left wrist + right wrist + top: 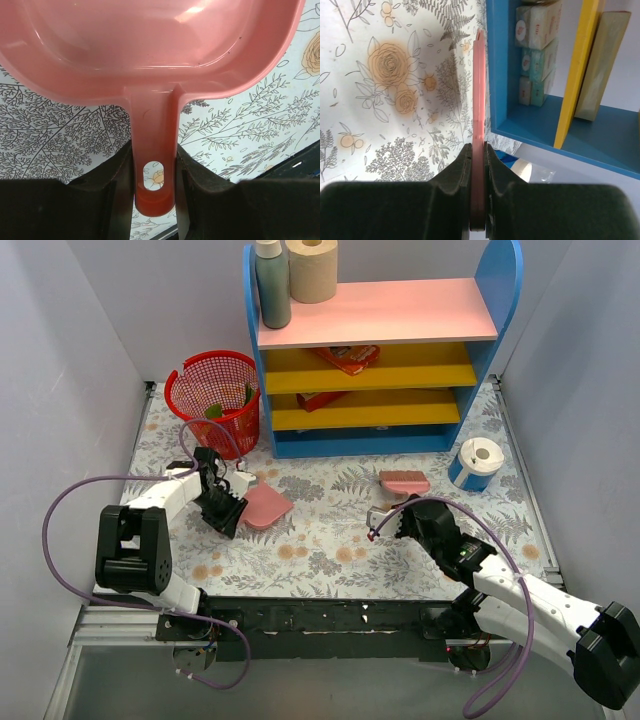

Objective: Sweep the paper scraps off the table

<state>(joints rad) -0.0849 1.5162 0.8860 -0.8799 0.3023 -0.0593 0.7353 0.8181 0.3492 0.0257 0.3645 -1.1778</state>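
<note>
My left gripper is shut on the handle of a pink dustpan, which lies on the fern-print table at the left. The pan looks empty. My right gripper is shut on the thin handle of a pink brush, held edge-on in front of the shelf. Green paper scraps show inside the red basket. I see no scraps on the cloth itself.
A blue, pink and yellow shelf unit stands at the back, holding red-orange packets, a bottle and a roll on top. A white paper roll sits at the right. Grey walls close both sides.
</note>
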